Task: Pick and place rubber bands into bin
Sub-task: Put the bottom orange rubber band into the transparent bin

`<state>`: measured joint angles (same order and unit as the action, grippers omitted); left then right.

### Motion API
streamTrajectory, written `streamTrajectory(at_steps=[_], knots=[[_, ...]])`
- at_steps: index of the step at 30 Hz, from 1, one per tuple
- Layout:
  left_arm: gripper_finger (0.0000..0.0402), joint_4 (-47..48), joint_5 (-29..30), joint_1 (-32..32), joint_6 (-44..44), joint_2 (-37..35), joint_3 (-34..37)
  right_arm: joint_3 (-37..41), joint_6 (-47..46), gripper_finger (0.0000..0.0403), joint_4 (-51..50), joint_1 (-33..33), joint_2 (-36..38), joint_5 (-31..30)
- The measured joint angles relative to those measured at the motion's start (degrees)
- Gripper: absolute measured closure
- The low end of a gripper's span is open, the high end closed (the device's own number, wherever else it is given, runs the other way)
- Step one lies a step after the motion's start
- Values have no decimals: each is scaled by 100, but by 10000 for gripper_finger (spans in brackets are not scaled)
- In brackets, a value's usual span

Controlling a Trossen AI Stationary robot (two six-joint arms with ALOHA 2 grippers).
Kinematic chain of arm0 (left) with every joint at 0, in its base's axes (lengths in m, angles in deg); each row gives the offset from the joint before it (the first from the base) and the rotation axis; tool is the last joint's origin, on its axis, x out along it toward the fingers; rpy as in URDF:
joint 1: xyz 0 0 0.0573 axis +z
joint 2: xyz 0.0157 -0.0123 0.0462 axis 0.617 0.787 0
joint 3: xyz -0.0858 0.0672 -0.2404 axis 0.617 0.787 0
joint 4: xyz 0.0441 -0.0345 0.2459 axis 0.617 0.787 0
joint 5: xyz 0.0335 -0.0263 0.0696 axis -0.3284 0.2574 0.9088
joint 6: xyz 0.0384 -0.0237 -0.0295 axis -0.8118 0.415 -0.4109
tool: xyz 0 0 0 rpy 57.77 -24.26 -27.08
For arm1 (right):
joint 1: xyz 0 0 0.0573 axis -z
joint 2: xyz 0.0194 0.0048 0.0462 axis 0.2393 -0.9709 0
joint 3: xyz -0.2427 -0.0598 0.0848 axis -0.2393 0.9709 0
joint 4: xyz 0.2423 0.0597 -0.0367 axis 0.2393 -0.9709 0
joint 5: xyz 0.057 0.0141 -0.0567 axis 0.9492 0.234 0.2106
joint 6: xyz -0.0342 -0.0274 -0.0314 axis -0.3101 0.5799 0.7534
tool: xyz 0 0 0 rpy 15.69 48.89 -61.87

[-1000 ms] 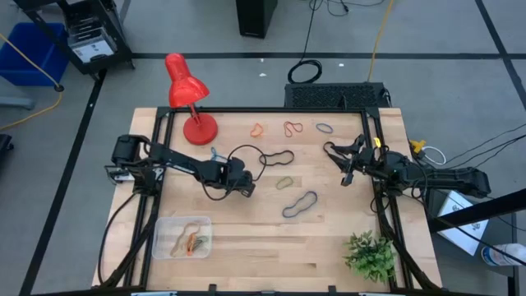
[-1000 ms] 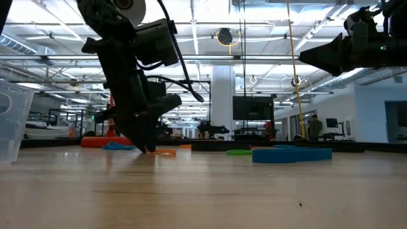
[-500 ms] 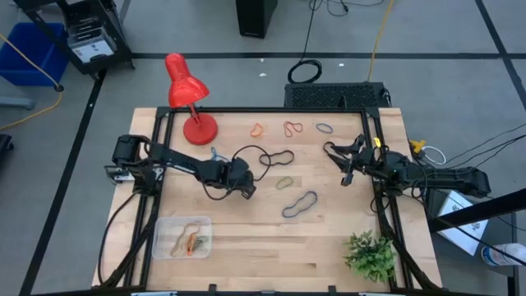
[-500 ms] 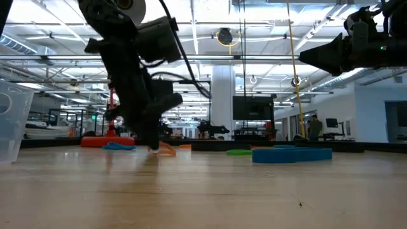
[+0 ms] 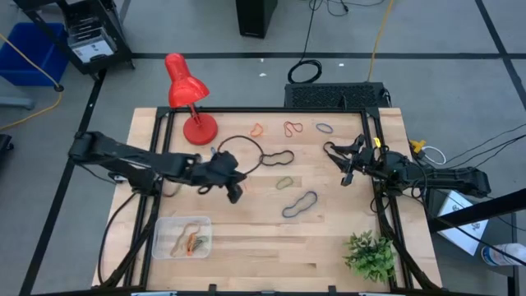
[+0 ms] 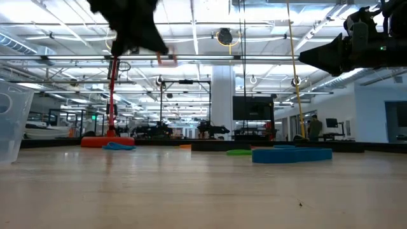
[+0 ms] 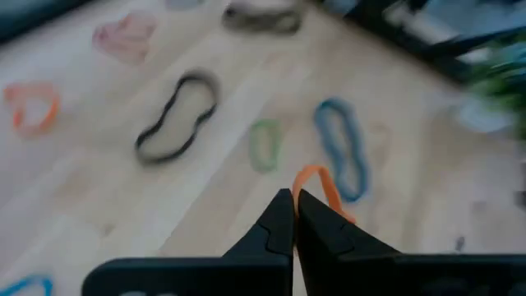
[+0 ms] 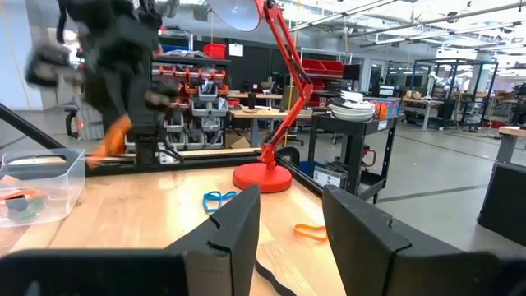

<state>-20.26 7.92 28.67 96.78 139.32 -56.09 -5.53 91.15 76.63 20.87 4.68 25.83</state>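
Several rubber bands (image 5: 300,204) on wooden table (image 5: 329,238), red lamp (image 5: 187,94) behind.

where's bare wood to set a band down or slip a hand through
Free: the front strip between the bin and the plant, and the patch between the blue band and the right tool. Crowded: the back, with the lamp, three small bands and the black band.

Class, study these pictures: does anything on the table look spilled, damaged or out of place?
Nothing stands out. Loose rubber bands lie scattered as expected, the bin sits upright, and the left gripper holds an orange band lifted off the table.
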Motion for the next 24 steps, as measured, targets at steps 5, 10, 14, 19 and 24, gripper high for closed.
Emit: streamTrajectory(at_steps=[5, 10, 14, 19, 24], knots=[[396, -256, 27, -314, -507, -565, -2, 1, 0, 273, 6, 0, 0, 1], [397, 26, -128, -592, -620, -856, -11, -1, 0, 273, 4, 0, 0, 3], [396, 284, -348, -934, 26, -1045, -11, 0, 11, 273, -13, 0, 0, 0], [397, 667, -613, -1445, 904, -1241, -11, 0, 112, 273, -20, 0, 0, -1], [398, 1303, -1289, -1967, 1889, -1243, -11, -1, 110, 273, -18, 0, 0, -3]])
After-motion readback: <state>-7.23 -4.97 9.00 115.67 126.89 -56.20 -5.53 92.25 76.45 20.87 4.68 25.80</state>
